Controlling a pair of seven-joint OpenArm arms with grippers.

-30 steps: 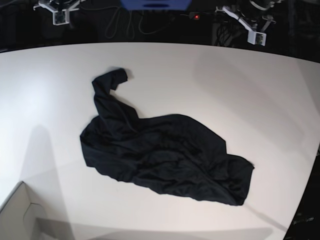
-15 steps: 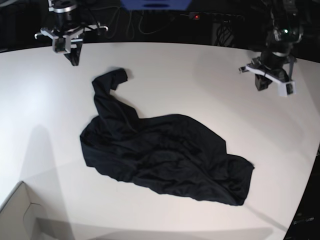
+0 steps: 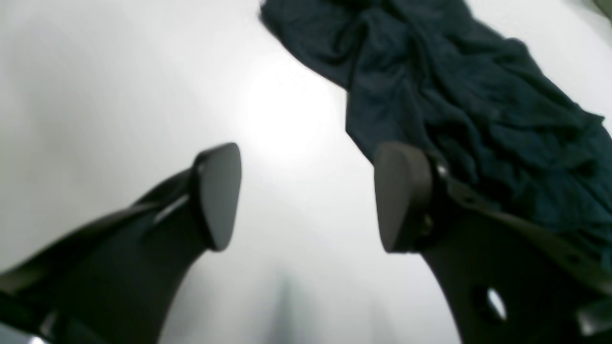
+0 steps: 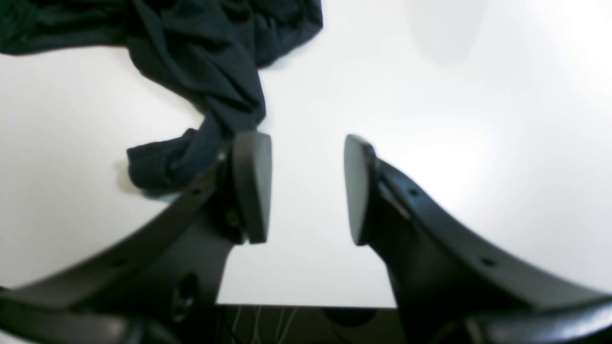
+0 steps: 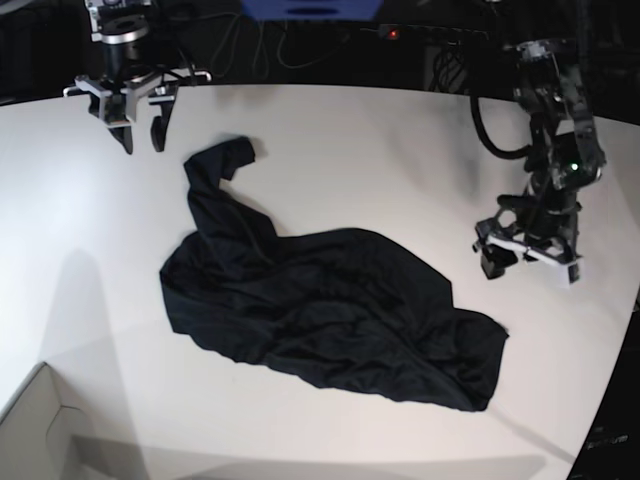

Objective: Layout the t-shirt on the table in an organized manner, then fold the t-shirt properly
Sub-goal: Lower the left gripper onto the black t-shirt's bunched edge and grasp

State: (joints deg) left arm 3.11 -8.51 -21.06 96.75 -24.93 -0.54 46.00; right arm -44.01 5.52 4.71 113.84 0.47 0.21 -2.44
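The black t-shirt lies crumpled on the white table, with one twisted part reaching toward the far left. My right gripper hovers just beyond that twisted end, open and empty. In the right wrist view the right gripper shows bare table between its fingers, and the t-shirt lies just left of the left finger. My left gripper hangs right of the shirt, open. In the left wrist view the left gripper holds nothing, and the t-shirt lies behind its right finger.
A pale cardboard box corner juts in at the bottom left. Cables and a blue object sit in the dark behind the table's far edge. The table's curved edge runs close to the left arm.
Both arms have moved out over the table. The left one swung forward to beside the shirt's right side. Both grippers went from shut to open. The shirt has not moved.
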